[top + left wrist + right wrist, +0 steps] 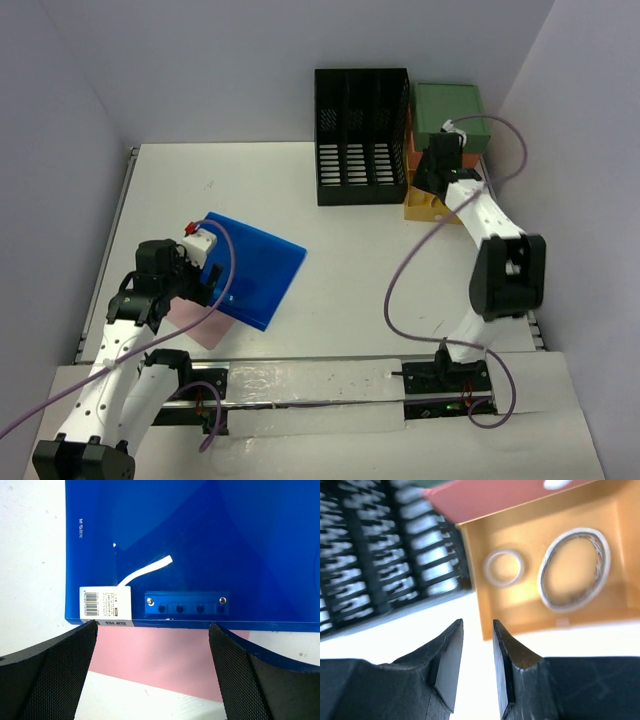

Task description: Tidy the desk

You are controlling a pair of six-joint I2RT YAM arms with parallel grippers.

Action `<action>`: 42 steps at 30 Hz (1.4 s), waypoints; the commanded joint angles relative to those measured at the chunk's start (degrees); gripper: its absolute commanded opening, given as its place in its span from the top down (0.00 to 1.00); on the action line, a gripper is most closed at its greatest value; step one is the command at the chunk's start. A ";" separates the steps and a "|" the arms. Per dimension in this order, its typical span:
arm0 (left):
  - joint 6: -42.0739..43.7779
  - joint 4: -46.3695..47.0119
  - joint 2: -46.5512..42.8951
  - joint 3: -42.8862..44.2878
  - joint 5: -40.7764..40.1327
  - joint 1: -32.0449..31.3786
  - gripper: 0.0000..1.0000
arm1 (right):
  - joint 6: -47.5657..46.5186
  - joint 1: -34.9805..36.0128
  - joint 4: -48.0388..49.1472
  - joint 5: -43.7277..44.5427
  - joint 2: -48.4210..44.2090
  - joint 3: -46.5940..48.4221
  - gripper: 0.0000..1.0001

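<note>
The white desk (350, 260) carries a blue clip file (255, 265) lying flat at the left on a pink sheet (195, 322). My left gripper (205, 283) hovers over the file's near edge. In the left wrist view it (152, 627) stands wide open and holds nothing, with the blue file (200, 545) and pink sheet (160, 655) beneath. My right gripper (430, 183) is at the back right over the pulled-out yellow drawer (425, 208). The right wrist view shows it (477, 625) open by a narrow gap and empty, just before the drawer (545, 605), which holds a small ring (504, 567) and a large tape roll (575, 570).
A black slotted file rack (360, 135) stands at the back, beside the green-orange-yellow drawer unit (450, 110). The small white and red object (197, 236) above the blue file's far left corner is my left wrist camera. A metal rail (110, 250) runs along the desk's left edge.
</note>
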 commanded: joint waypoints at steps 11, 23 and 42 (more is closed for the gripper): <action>-0.26 2.04 -1.62 0.19 -0.43 -0.07 0.01 | 27.00 -18.37 19.36 -24.05 -12.75 -31.55 0.70; -0.50 2.43 -0.70 -0.07 -1.12 0.15 0.01 | 31.16 -22.29 21.92 -27.88 6.47 -20.52 0.72; -0.94 2.81 4.11 -0.01 -2.17 0.87 0.01 | 37.03 -22.80 21.17 -29.41 25.68 4.08 0.72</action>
